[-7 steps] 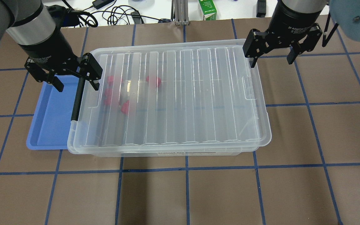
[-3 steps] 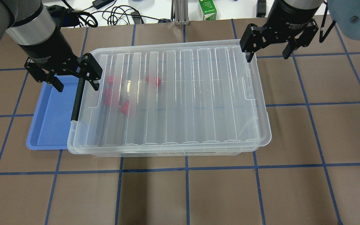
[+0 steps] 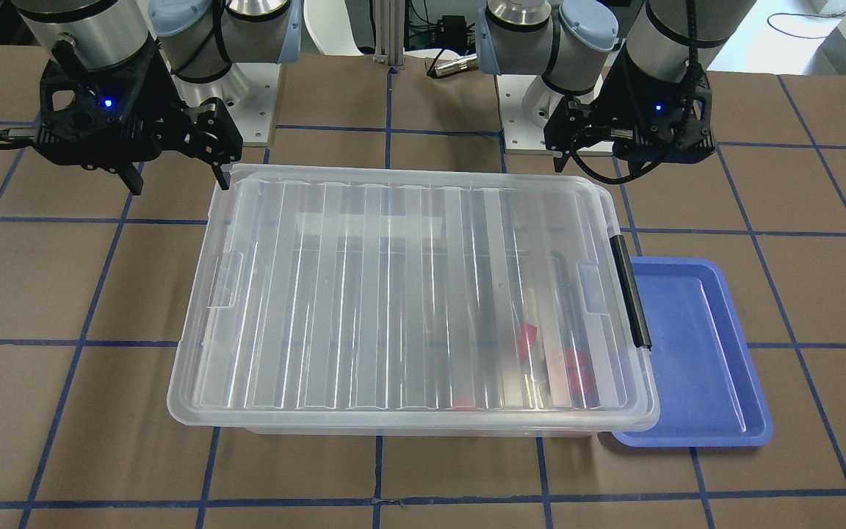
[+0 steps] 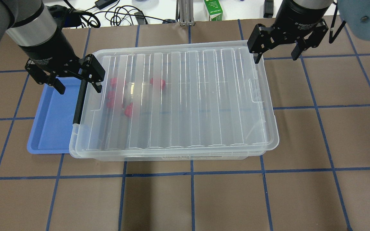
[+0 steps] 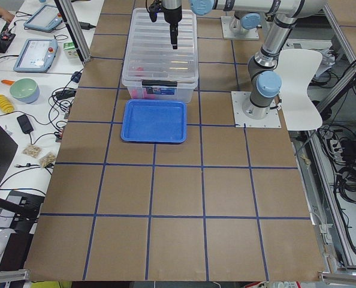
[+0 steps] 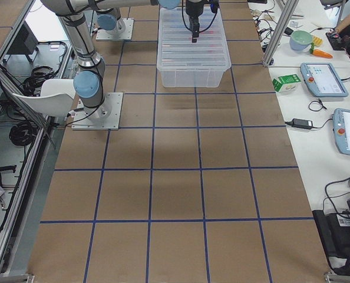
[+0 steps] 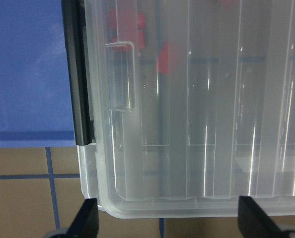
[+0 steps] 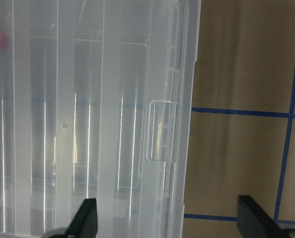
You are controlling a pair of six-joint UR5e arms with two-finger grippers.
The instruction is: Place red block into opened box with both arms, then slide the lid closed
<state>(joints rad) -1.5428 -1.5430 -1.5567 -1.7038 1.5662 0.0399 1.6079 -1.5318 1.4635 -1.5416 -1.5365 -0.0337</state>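
Right gripper (image 4: 276, 58) has shifted toward the table's far edge; box (image 4: 185, 157), lid (image 4: 185, 96) and left gripper (image 4: 79, 89) are unchanged. The lid lies flat over the box. Red blocks (image 4: 158, 82) lie inside under the lid, toward the end with the black bar (image 4: 78, 106). Tray (image 4: 48, 128) lies just beside that end. Left gripper, jaws spread and empty, hangs over the far bar-side corner. Right gripper, jaws spread and empty, hangs at the opposite far corner.
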